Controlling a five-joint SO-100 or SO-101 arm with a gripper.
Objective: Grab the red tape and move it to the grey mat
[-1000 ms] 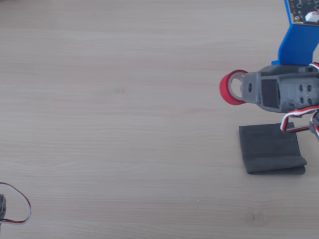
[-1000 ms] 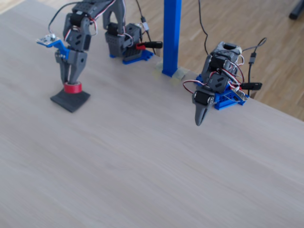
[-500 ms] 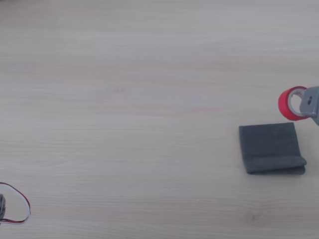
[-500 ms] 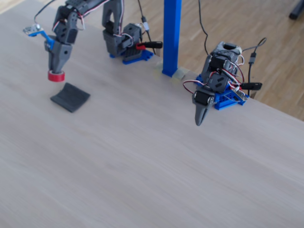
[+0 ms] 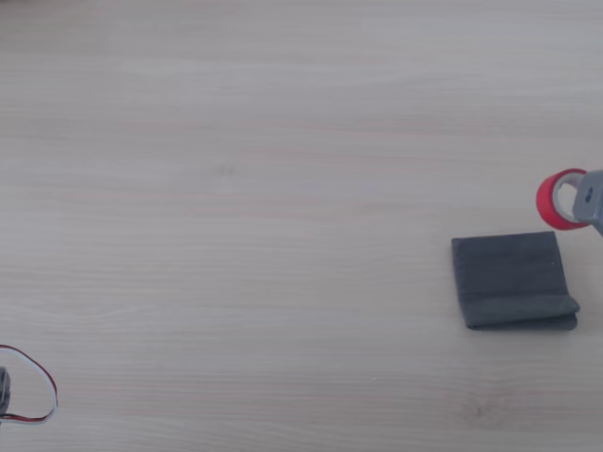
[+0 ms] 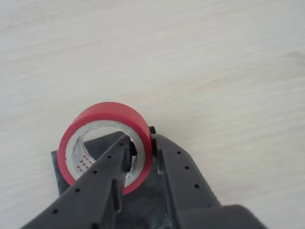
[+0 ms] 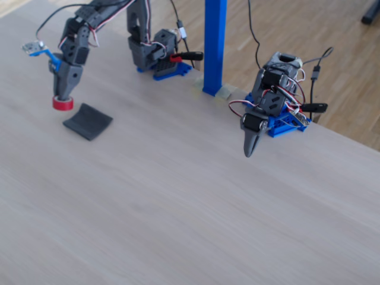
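— What is your hand doing?

— My hand (image 6: 140, 155) is clamping the red tape (image 6: 107, 143). In the wrist view one finger (image 6: 102, 176) is sitting inside the whitish core and the other is pressing on the red outer wall, so the ring's wall is pinched between them.

— Where is the tape sitting?

— In the fixed view it is hanging at the tip of my hand (image 7: 61, 98), just beside the far-left corner of the grey mat (image 7: 88, 121). Whether it is touching the desk (image 7: 190, 202) I cannot tell. In the other view the red tape (image 5: 560, 200) is showing at the right edge, just above the mat's (image 5: 513, 280) upper right corner. In the wrist view the mat (image 6: 143, 202) is lying under my fingers, behind the roll.

— Anything else on the desk?

— A second arm (image 7: 267, 101) is standing folded at the far edge, well apart, near a blue post (image 7: 214, 44). A red-and-white wire loop (image 5: 33, 386) is lying at the lower left of the other view.
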